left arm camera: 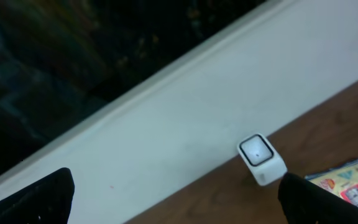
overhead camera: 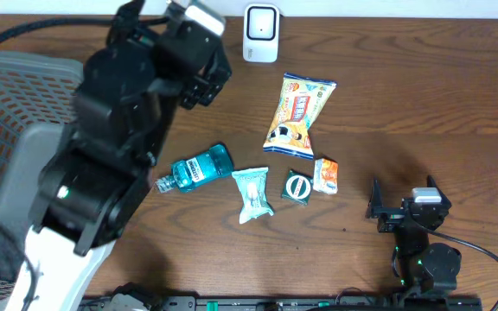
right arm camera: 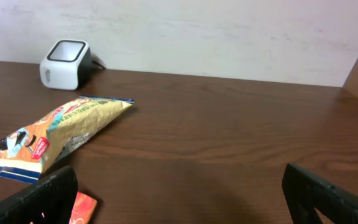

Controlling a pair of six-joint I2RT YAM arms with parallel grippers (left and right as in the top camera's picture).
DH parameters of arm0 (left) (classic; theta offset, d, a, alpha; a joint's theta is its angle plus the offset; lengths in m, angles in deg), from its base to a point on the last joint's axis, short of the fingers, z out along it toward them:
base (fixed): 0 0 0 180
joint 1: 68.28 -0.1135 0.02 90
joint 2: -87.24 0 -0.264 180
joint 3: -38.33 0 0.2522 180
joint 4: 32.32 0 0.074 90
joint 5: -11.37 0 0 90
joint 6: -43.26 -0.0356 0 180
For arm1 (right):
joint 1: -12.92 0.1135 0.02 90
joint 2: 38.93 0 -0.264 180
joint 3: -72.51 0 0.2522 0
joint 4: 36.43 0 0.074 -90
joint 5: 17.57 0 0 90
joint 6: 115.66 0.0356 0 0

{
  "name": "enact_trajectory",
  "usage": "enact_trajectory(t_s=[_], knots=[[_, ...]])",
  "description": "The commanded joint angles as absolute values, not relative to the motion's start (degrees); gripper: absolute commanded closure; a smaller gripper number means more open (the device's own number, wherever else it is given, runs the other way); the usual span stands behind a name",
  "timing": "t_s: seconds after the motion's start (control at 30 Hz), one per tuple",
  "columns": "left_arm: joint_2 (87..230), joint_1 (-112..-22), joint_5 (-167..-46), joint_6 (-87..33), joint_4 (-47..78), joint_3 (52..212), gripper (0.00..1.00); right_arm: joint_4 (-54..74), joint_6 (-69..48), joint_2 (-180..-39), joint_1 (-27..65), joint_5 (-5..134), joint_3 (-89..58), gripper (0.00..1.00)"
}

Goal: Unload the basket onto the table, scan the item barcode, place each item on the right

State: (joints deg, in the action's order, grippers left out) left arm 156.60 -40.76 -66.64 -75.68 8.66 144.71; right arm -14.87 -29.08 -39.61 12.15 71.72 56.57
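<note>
While left tool (left arm camera: 176, 180) and right tool (right arm camera: 179, 174) stand spread, wooden table (right arm camera: 229, 137) meets white wall (right arm camera: 229, 37).

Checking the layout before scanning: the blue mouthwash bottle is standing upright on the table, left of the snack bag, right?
Not upright: the overhead view shows the blue mouthwash bottle lying on its side on the table, left of the snack bag.

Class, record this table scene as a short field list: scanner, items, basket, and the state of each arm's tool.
scanner: white barcode scanner, upright, beyond the items
items: snack bag, blue bottle, teal packet, green packet, orange packet, all lying flat
basket: grey mesh basket, on the robot's left
left tool: open, empty, facing the scanner
right tool: open, empty
</note>
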Motion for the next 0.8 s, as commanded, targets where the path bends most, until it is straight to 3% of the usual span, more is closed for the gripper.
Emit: enact_trajectory(t_s=[0.0, 0.23, 0.5, 0.6, 0.77], knots=[[149.9, -40.9, -65.4, -77.6, 8.6, 142.8, 0.02, -15.0, -29.6, -39.3, 12.5, 71.4, 56.8, 0.01], [139.9, -45.0, -72.3, -77.6, 7.5, 137.6, 0.02, -15.0, -29.6, -39.3, 12.5, 71.4, 56.8, 0.01], [124.7, -59.1, -83.1, -77.1, 2.2, 127.2, 0.02, -15.1, -28.3, -39.3, 12.5, 70.4, 56.8, 0.01], [119.4, -64.5, -85.3, -77.1, 0.9, 126.1, 0.02, -15.2, -20.0, -39.3, 12.5, 66.3, 56.8, 0.01], [114.4, -66.5, -85.3, -66.3, -0.7, 126.5, 0.02, -16.1, 8.0, -39.3, 12.5, 53.2, 56.8, 0.01]])
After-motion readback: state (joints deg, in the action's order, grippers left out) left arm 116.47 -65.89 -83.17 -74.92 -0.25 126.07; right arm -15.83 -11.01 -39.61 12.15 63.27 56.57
